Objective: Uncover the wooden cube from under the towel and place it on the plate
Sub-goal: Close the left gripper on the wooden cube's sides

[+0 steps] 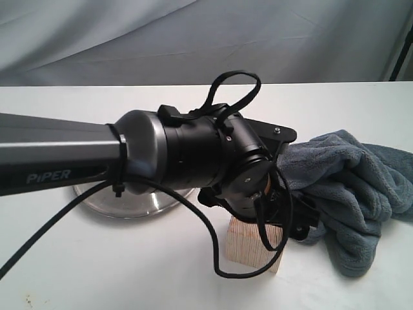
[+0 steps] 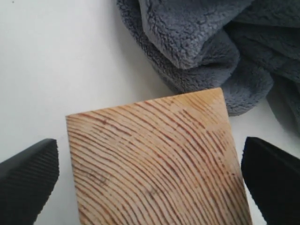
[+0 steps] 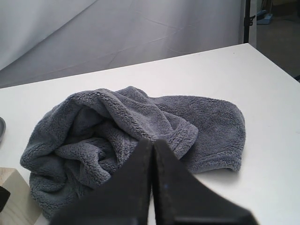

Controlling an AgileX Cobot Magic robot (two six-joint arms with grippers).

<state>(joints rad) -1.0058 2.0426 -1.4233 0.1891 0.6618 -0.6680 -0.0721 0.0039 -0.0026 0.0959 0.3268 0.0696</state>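
The wooden cube (image 1: 255,248) stands bare on the white table, just left of the towel (image 1: 352,187). My left gripper (image 1: 287,223) hangs over it, open. In the left wrist view the cube's grained top (image 2: 154,159) lies between the two black fingers (image 2: 28,178), with a small gap on each side. The grey-blue towel (image 2: 206,42) is bunched just beyond the cube. My right gripper (image 3: 152,145) is shut on nothing, held above the table near the towel (image 3: 122,126). The steel plate (image 1: 122,203) sits at the left, mostly hidden behind the left arm.
The left arm and its black cable (image 1: 193,219) cross the middle of the exterior view. A grey backdrop (image 1: 206,39) hangs behind the table. A cube corner (image 3: 14,197) and the plate's edge (image 3: 1,126) show in the right wrist view.
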